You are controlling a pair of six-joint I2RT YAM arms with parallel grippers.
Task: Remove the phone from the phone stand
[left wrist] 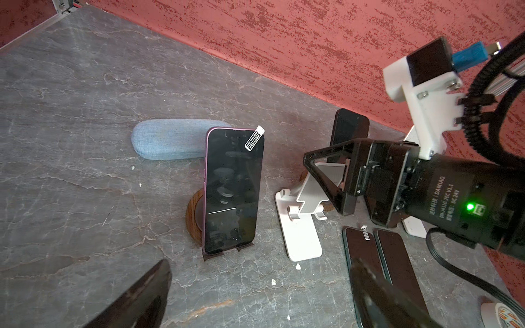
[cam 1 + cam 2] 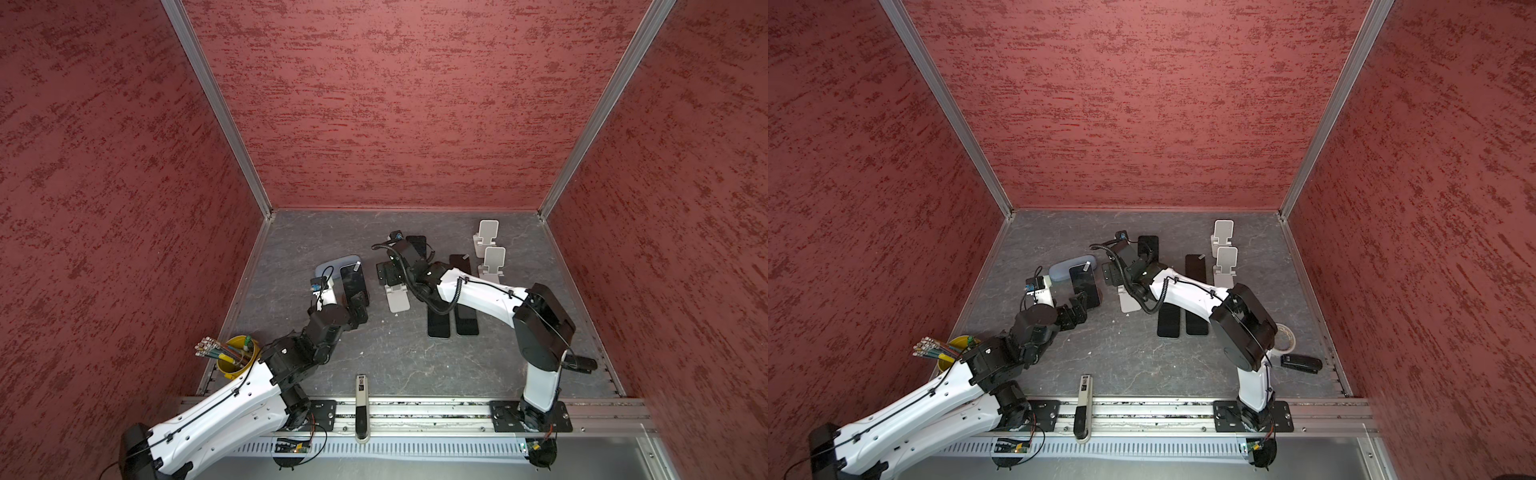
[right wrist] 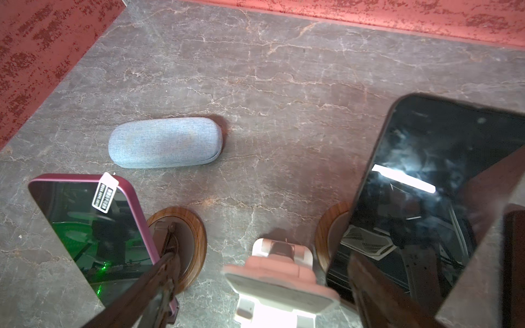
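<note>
1. The purple phone [image 1: 233,190] is propped upright on a stand with a round wooden base [image 1: 193,218]. Its lower edge is caught in the stand's two small lips, and a white label tab is stuck at one upper corner.
2. The left gripper [image 1: 262,262] is held high over the table [image 1: 85,142], just in front of that phone. Its jaws are spread wide, nothing is pinched between them, and the phone is touched by neither finger.
3. A blue-grey fabric case [image 1: 176,139] is laid flat behind the purple phone, close to it.
4. A dark phone [image 3: 426,184] is leaned on a second wooden-based stand [image 3: 326,235]. A white folding stand [image 1: 301,233] is placed between the two wooden-based ones.
5. The right gripper [image 3: 261,255] is positioned over the head of the white folding stand, with its jaws parted and the head between them. No clamping is seen. Neither finger touches the stand.
6. In a top view, two flat phones [image 2: 438,324] are seen side by side on the table, partly covered by the right forearm.
7. Two further white stands [image 2: 488,232] are set at the far right of the table.
8. A yellow cup of pencils [image 2: 232,361] is placed near the left arm's base.
</note>
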